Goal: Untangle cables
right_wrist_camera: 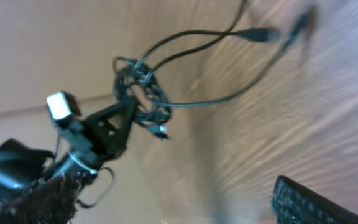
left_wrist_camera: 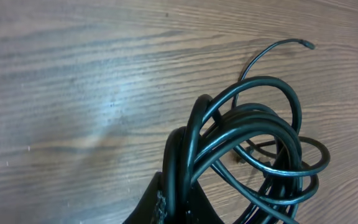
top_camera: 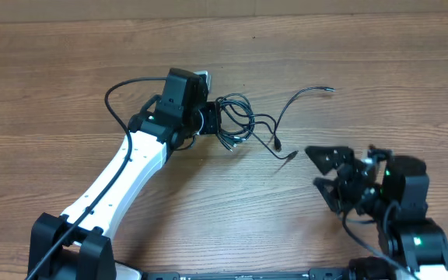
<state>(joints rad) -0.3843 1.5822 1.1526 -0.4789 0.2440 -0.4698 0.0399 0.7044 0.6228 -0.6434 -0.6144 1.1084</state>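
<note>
Cables (top_camera: 238, 124) bunched in a knot hang above the table (top_camera: 45, 70), clamped between the left gripper's (top_camera: 211, 122) closed tips. Loose ends trail away from that gripper. Right gripper (top_camera: 327, 176), well apart from the left gripper, stands wide open, holding nothing.

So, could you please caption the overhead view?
Left end effector grips tangled cables; right end effector stands open, apart.

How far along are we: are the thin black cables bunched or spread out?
Bunched: thin black cables loop in one tangle at the shut left gripper; three ends trail loose.
</note>
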